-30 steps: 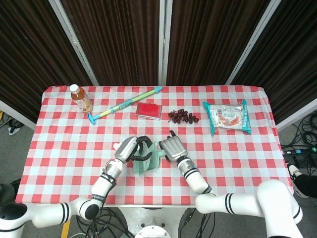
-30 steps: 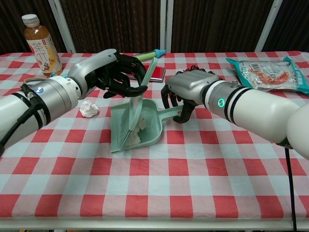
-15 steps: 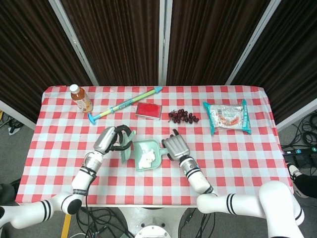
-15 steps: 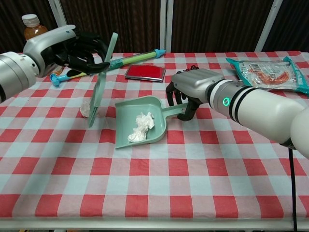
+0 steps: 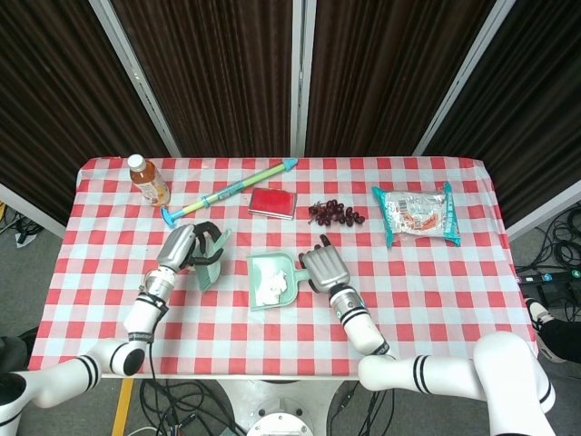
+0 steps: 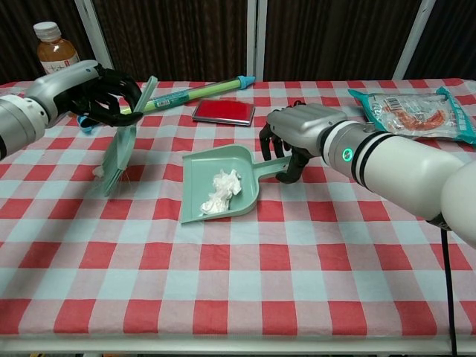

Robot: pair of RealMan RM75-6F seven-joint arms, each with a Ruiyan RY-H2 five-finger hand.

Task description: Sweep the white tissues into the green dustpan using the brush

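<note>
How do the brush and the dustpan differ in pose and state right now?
The brush stands tilted, bristles down on the cloth, gripped by the left hand; the dustpan lies flat, its handle held by the right hand. The dustpan holds white tissue; the brush carries nothing. Both are pale green.

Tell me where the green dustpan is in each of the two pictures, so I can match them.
Head view: the green dustpan lies at the middle of the table, its handle held by the right robot hand.
Chest view: the dustpan is just left of centre, tissue inside, with the same robot hand on its handle.
Shared landmark: the red case behind it.
</note>
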